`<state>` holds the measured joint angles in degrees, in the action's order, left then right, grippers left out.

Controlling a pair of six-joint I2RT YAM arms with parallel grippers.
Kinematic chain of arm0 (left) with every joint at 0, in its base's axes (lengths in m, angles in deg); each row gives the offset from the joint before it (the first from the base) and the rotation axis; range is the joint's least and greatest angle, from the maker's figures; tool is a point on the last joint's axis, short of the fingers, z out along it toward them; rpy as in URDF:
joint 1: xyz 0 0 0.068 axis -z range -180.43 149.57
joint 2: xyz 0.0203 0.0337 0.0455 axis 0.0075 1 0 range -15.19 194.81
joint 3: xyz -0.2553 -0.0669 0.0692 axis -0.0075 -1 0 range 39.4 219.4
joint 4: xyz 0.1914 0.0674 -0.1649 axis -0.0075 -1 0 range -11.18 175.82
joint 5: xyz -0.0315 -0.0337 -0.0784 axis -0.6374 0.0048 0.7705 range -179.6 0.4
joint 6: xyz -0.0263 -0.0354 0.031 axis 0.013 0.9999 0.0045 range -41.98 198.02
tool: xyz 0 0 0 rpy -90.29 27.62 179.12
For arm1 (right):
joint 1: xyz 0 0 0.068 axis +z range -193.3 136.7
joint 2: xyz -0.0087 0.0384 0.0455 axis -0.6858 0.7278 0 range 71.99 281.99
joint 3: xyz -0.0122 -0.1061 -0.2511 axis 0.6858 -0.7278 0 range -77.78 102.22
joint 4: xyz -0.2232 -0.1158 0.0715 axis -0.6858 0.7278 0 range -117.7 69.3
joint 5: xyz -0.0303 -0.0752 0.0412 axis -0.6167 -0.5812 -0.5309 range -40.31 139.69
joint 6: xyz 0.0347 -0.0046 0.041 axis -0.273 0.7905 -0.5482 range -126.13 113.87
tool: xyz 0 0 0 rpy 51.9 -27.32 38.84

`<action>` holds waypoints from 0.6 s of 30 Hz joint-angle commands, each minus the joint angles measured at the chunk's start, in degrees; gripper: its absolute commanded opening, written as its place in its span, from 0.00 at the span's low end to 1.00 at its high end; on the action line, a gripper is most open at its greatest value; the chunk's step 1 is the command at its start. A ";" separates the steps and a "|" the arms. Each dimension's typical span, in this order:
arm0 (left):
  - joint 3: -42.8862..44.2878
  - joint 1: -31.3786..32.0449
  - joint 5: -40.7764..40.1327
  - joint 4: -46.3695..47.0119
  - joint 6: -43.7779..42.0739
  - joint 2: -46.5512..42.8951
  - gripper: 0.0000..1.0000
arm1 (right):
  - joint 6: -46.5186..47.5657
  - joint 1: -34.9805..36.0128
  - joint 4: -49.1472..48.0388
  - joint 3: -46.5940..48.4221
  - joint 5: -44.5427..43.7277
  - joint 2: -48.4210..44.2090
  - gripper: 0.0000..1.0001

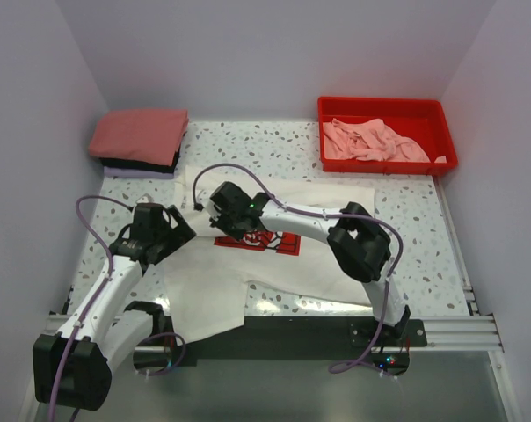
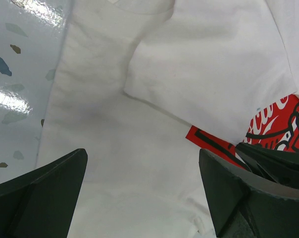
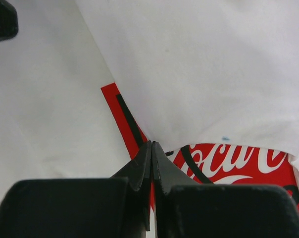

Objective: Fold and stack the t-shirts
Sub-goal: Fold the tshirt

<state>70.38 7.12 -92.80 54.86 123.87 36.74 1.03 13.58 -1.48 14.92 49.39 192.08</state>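
A white cotton t-shirt with a red square logo print (image 1: pixel 208 290) lies spread mid-worktop (image 1: pixel 274 141), reaching the near edge, with a flap folded over the print. The left fingers (image 2: pixel 40 193) hang released above it. The right fingers (image 3: pixel 139 168) are clenched tip to tip at the flap's edge; I can't tell whether cloth is pinched. Folded salmon-red, black and lavender t-shirts (image 1: pixel 140 141) are stacked in the far left corner.

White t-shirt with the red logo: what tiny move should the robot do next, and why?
Probably finish laying the flap of the white t-shirt with the right end effector and open it to let go. The left end effector hangs above the cloth holding nothing, while the right end effector is shut at the corner of the folded flap, and the red logo shows partly covered.
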 commanded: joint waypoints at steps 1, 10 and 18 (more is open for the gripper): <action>0.13 -0.34 0.57 1.43 -1.02 -0.15 1.00 | 1.46 -0.02 1.99 -2.00 0.47 -4.51 0.00; 0.04 -0.34 0.56 1.43 -0.93 0.02 1.00 | 1.20 0.07 0.33 -5.87 1.26 -6.10 0.00; 0.04 -0.34 0.48 0.90 -1.02 -0.24 1.00 | -0.30 -0.02 -1.17 -7.89 3.20 -6.36 0.00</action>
<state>70.38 7.12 -92.80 54.84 123.87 36.93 1.38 13.56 -2.07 8.41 50.73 188.91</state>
